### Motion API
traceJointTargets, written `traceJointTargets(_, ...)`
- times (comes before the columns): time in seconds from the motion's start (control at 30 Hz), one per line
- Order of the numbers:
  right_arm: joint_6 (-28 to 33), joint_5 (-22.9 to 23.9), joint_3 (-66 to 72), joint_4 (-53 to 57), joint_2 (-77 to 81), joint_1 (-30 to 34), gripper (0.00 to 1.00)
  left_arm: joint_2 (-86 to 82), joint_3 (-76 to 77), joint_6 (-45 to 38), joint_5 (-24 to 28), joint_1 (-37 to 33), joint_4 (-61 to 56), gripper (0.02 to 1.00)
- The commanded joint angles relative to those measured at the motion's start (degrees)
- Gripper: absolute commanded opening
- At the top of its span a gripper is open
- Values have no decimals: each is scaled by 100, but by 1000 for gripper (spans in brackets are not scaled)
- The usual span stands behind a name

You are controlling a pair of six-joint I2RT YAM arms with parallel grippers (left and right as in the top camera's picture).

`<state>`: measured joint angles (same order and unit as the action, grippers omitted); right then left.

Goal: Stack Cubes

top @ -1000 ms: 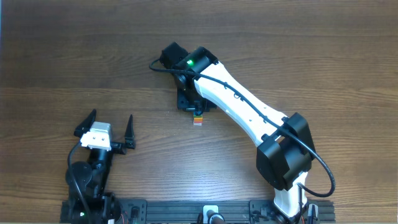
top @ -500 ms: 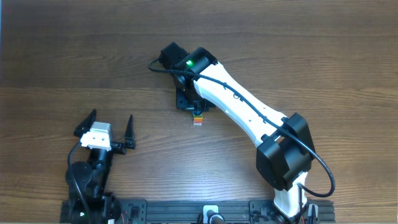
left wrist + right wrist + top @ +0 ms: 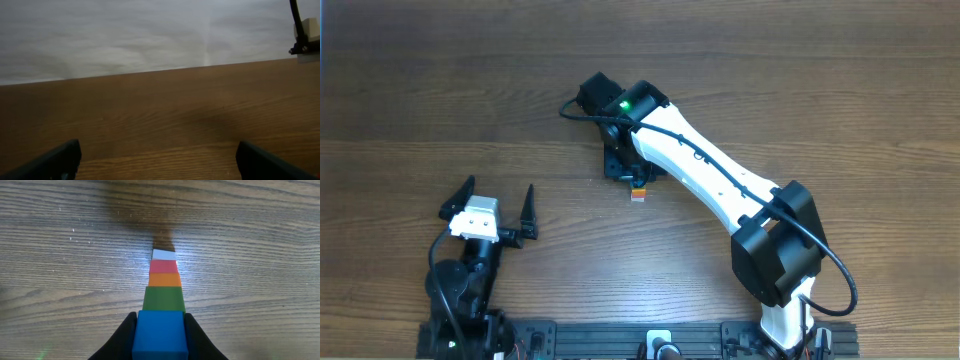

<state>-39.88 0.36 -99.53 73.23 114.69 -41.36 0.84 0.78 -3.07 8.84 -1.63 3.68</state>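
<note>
Blue cube pinched in my right gripper, topping the stack mid-desk. I reckon a skewed release topples this tall tower. Left gripper spread wide by the desk's near-left corner.

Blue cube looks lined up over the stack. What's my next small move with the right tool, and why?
Probably ease the right tool open to release. The blue cube sits between its fingers, roughly in line with the green cube directly beneath. Contact looks likely but is not certain, so open slowly.

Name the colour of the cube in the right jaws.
Blue cube; best in the right wrist view.
</note>
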Motion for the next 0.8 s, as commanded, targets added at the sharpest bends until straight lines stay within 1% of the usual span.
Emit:
traceJointTargets(0.03, 31, 55, 146, -42, 85, -20, 347, -42, -42, -101, 55, 26, -13, 1000)
traceJointTargets(0.13, 31, 55, 146, -42, 87, -20, 641, -42, -42, -101, 55, 26, -13, 1000)
traceJointTargets(0.17, 31, 55, 146, -42, 85, -20, 757, -42, -42, -103, 55, 26, -13, 1000)
traceJointTargets(0.2, 31, 55, 146, -42, 85, -20, 910, -42, -42, -103, 55, 26, -13, 1000)
traceJointTargets(0.23, 31, 55, 146, -42, 87, -20, 993, -42, -42, -103, 55, 26, -13, 1000)
traceJointTargets(0.53, 33, 55, 144, -98, 81, -20, 991, -42, -42, -101, 55, 26, -11, 1000)
traceJointTargets(0.8, 378, 72, 138, -162, 0, -20, 991, -42, -42, -101, 55, 26, -11, 1000)
